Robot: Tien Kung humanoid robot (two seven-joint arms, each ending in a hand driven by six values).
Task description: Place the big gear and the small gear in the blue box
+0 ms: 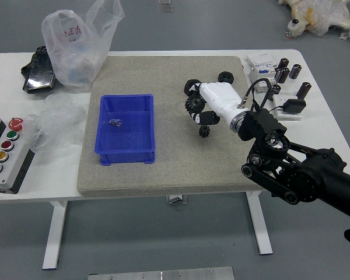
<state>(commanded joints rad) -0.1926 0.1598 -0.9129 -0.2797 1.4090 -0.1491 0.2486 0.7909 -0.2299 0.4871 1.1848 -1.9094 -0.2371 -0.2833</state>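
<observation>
Over the beige mat point(163, 169) of the white table point(58, 175), the robot's white-and-black right hand point(220, 100) is holding the big black toothed gear point(195, 102) in partly closed fingers, while the small black gear point(204, 132) is lying right of the blue plastic box point(126, 156).

And the right arm point(321, 178) runs off the right edge, button box point(13, 157) off the left; the right hand point(221, 104) partly hides the small gear point(204, 132) mid-frame!

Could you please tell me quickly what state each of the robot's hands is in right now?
Left hand: out of view, so its state cannot be told.
Right hand: closed, holding the big gear.
</observation>
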